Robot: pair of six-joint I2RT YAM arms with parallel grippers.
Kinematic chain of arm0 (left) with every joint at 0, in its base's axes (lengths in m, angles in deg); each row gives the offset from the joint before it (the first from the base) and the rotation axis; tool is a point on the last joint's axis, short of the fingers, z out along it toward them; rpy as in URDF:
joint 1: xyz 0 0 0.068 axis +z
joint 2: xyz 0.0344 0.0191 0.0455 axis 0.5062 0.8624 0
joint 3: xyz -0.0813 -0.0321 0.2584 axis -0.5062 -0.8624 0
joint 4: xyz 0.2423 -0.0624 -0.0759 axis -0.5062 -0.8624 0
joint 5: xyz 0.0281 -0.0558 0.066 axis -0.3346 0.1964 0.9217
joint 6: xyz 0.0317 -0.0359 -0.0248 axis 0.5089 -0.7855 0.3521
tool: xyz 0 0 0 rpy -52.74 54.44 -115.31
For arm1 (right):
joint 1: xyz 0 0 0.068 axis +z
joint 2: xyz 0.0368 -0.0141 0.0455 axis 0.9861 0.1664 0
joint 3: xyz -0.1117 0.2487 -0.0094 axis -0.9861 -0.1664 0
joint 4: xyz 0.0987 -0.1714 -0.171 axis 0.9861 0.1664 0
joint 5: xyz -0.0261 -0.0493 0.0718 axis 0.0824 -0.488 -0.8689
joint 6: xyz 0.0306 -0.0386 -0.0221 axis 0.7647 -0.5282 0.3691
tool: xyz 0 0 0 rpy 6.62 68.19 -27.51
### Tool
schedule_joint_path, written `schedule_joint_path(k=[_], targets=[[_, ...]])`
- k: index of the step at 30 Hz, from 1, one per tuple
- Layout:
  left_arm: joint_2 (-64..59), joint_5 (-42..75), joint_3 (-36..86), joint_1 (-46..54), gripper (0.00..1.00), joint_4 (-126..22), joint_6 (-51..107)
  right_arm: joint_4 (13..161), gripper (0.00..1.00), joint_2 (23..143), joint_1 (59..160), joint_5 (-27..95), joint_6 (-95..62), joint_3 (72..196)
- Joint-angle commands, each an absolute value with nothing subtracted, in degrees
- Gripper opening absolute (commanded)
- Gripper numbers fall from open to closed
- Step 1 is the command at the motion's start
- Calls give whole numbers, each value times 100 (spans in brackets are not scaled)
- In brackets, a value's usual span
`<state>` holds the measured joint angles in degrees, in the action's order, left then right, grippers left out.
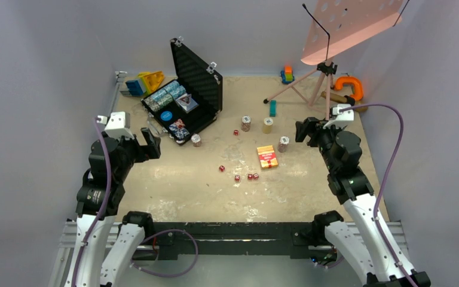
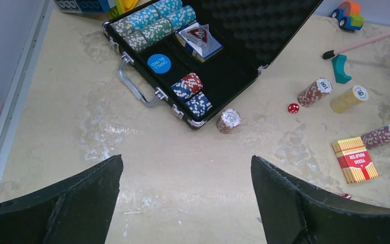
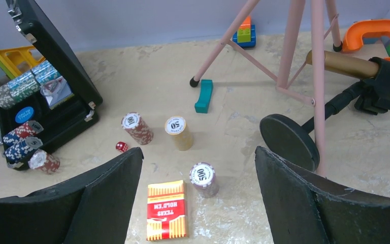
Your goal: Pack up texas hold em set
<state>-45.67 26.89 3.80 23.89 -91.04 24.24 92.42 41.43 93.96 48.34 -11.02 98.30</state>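
Note:
The black briefcase (image 1: 198, 122) lies open at the back left, lid up, with chip rows, a blue disc and a card deck inside (image 2: 218, 84). One chip stack (image 2: 229, 121) lies just outside its front corner. Three chip stacks (image 3: 137, 128) (image 3: 179, 132) (image 3: 204, 179) stand mid-table beside the orange-red card box (image 3: 166, 209). Several red dice (image 1: 237, 178) are scattered in front. My left gripper (image 2: 186, 160) hovers open and empty in front of the case. My right gripper (image 3: 199, 151) is open and empty above the card box and the 500 stack.
A pink music stand (image 1: 346, 24) spreads its tripod legs (image 3: 289, 46) at the back right, with an orange clamp (image 1: 349, 86) and a black round base (image 3: 288, 140) near it. A teal block (image 1: 272, 107), a toy car (image 1: 287, 73) and blue/yellow blocks (image 1: 144, 82) line the back.

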Motion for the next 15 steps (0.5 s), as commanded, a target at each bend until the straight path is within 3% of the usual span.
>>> schedule_joint_path(k=[1, 9, 15], targets=[[-4557, 2848, 384, 2374, 100, -8871, 2415, 8995, 86, 4066, 9397, 5095, -1034, 9804], [-4501, 2876, 283, 2373, 100, -8992, 2346, 8963, 84, 4140, 9396, 4950, -992, 9815], [-4456, 2735, 254, 2336, 93, -9043, 2383, 9142, 81, 4361, 9404, 4529, -1012, 9845]])
